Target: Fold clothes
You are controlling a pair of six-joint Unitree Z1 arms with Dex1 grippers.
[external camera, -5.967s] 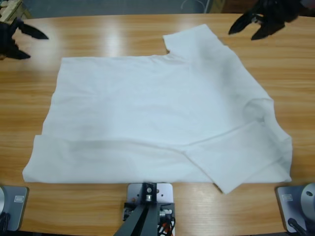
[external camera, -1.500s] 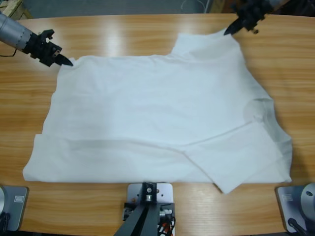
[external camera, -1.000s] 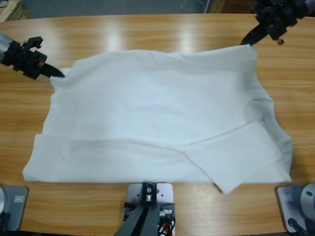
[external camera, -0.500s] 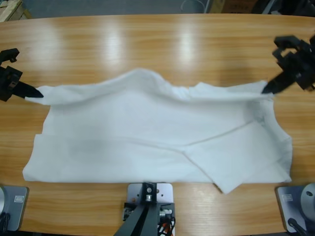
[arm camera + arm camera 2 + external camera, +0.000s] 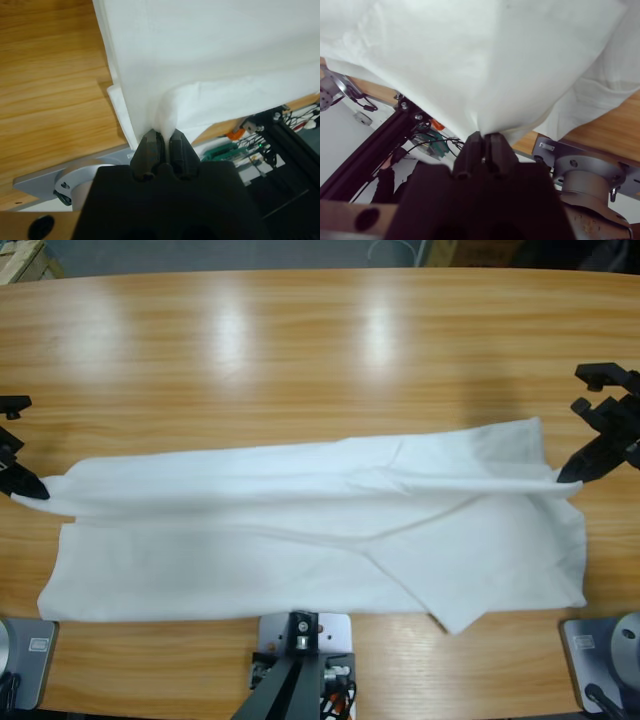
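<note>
Stretching taut between left pincer [image 5: 38, 492] and right pincer [image 5: 566, 476], both clenched on its corners: T-shirt [image 5: 300, 540].

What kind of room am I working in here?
Probably a robotics lab or test bench: a long wooden table, black aluminium rig framing, and exposed wiring and circuit boards below the T-shirt.

plain white T-shirt [image 5: 300, 540], black left gripper [image 5: 161, 145], streaky orange-brown wooden table [image 5: 300, 350]
</note>
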